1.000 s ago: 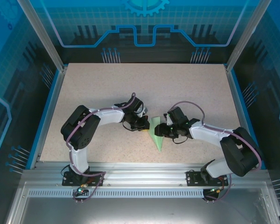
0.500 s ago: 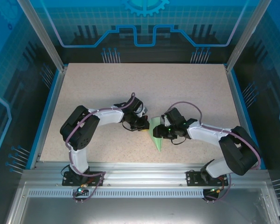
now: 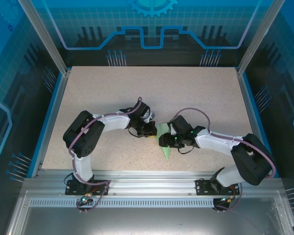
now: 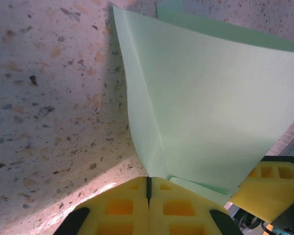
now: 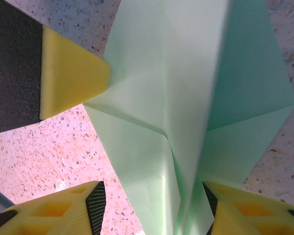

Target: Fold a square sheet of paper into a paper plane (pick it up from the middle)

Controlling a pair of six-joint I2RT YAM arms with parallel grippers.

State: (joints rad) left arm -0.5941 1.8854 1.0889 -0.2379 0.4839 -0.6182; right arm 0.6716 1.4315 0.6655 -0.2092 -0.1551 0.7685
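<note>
The pale mint-green sheet of paper (image 3: 166,147) lies mid-table, folded into a pointed shape with its tip toward the near edge. In the right wrist view the paper (image 5: 176,93) shows a raised lengthwise crease. My left gripper (image 3: 152,131) is shut, its yellow tips (image 4: 148,185) pinching the paper (image 4: 206,103) at its left edge, which lifts there. My right gripper (image 3: 163,140) is open over the paper's middle, and the right gripper (image 5: 152,215) has one finger on each side of the ridge. A left fingertip (image 5: 73,73) touches the paper's left corner.
The speckled beige tabletop (image 3: 196,93) is bounded by a blue rim and aluminium posts. The metal rail (image 3: 147,183) with both arm bases runs along the near edge. A right finger (image 4: 264,191) sits close beside the left jaws.
The right gripper has moved slightly left over the paper. The left gripper and the paper have stayed put.
</note>
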